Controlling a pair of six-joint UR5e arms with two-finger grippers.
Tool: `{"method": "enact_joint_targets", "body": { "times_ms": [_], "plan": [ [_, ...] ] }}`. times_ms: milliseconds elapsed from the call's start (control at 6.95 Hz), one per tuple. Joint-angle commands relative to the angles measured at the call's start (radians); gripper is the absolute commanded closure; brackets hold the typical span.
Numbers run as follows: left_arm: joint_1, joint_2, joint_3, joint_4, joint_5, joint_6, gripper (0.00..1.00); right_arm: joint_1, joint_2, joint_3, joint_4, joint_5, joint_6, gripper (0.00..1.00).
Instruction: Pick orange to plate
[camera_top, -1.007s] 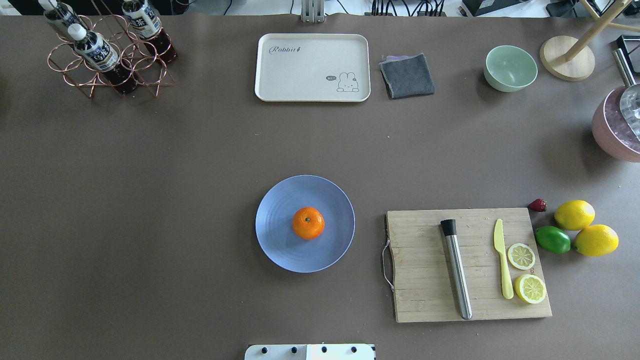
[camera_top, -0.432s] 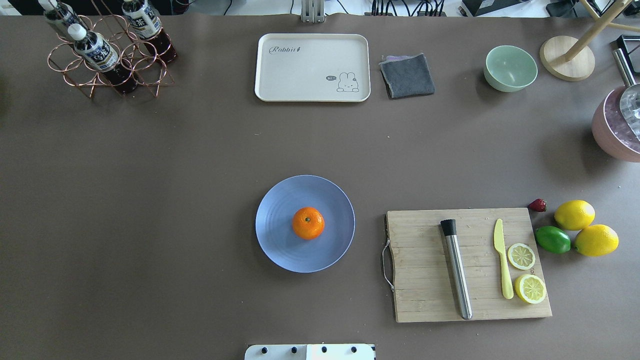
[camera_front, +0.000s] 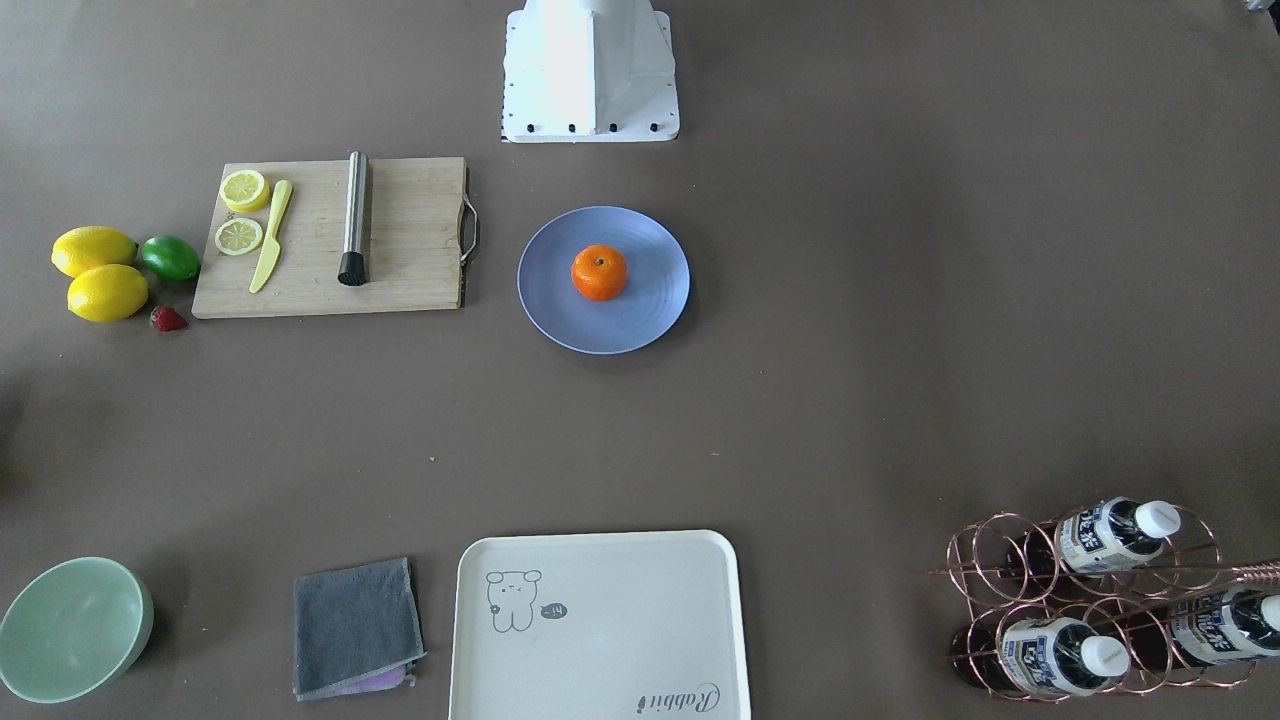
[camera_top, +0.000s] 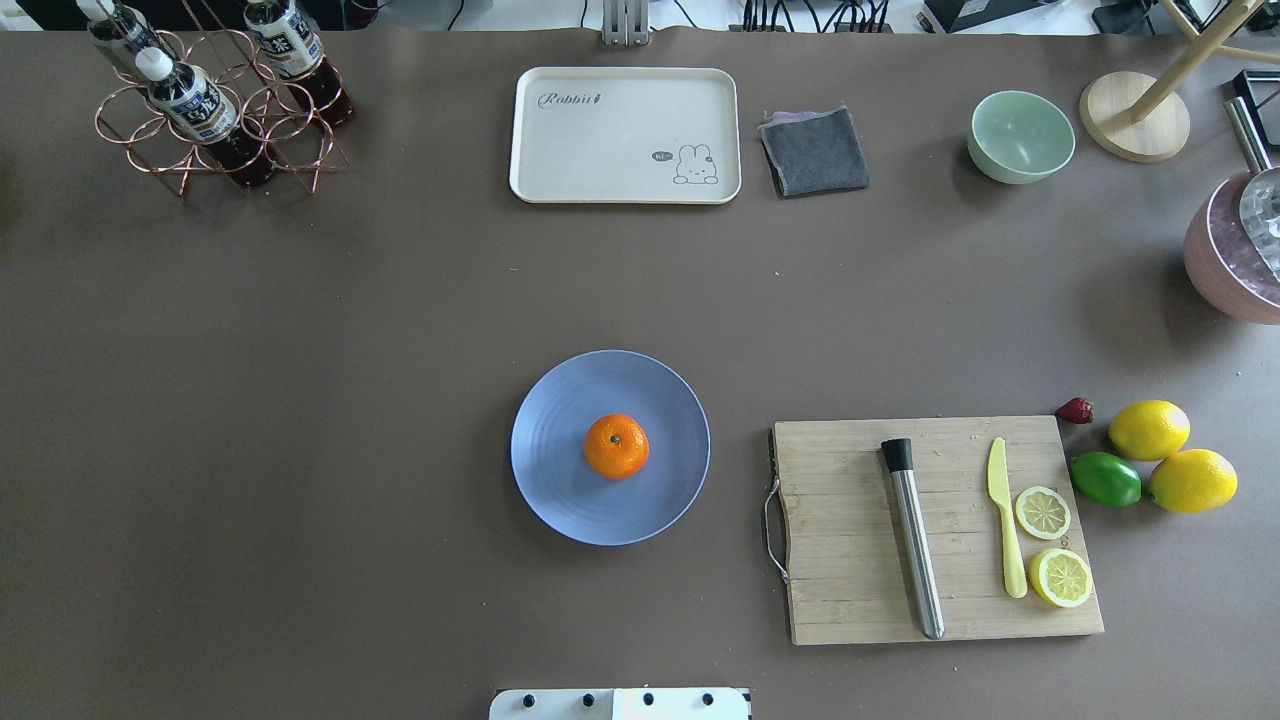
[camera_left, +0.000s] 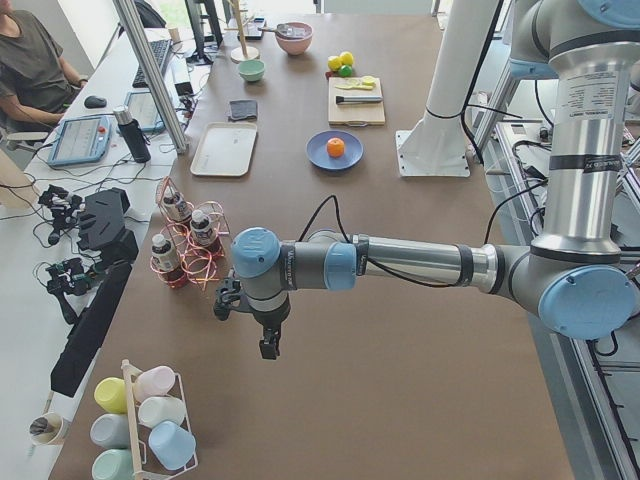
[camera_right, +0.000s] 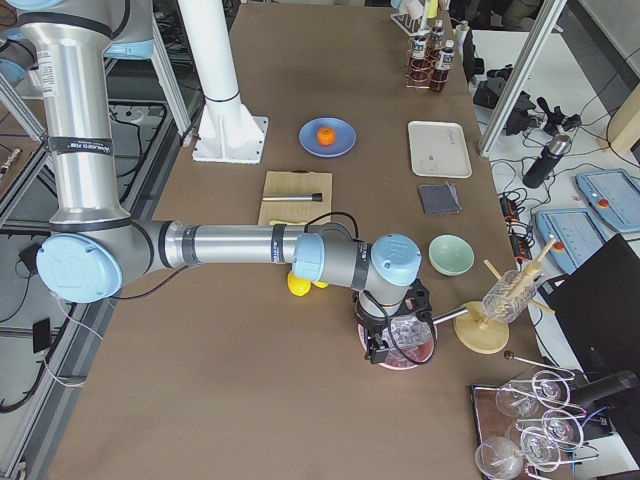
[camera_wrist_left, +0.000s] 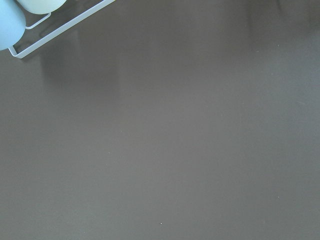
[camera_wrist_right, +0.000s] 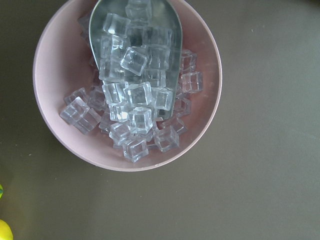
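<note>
Bare table (camera_top: 300, 400) around plate (camera_top: 560, 480); cutting board (camera_top: 850, 540) near, robot's right; orange (camera_top: 616, 446) exposed from above.

Even, diffuse light over the brown table (camera_top: 300, 400), bright but not harsh. Shadows are soft: a faint one hugs the plate (camera_top: 560, 480) on its left edge, and a wider smudge lies beside the mint bowl (camera_top: 1020, 135). The orange (camera_top: 616, 446) looks crisp. Ice cubes (camera_wrist_right: 132, 95) glint in sharp focus at the right wrist; the left wrist view is dim and flat.
</note>
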Motion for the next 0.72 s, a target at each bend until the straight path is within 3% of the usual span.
{"method": "enact_joint_targets", "body": {
  "times_ms": [0, 576],
  "plan": [
    [0.000, -0.003, 0.002, 0.000, 0.001, -0.001, 0.03, 0.000, -0.001, 0.002, 0.000, -0.002, 0.001, 0.00],
    [0.000, -0.010, -0.004, -0.002, 0.000, -0.004, 0.03, 0.000, 0.000, 0.024, 0.000, 0.008, 0.001, 0.00]
  ]
}}
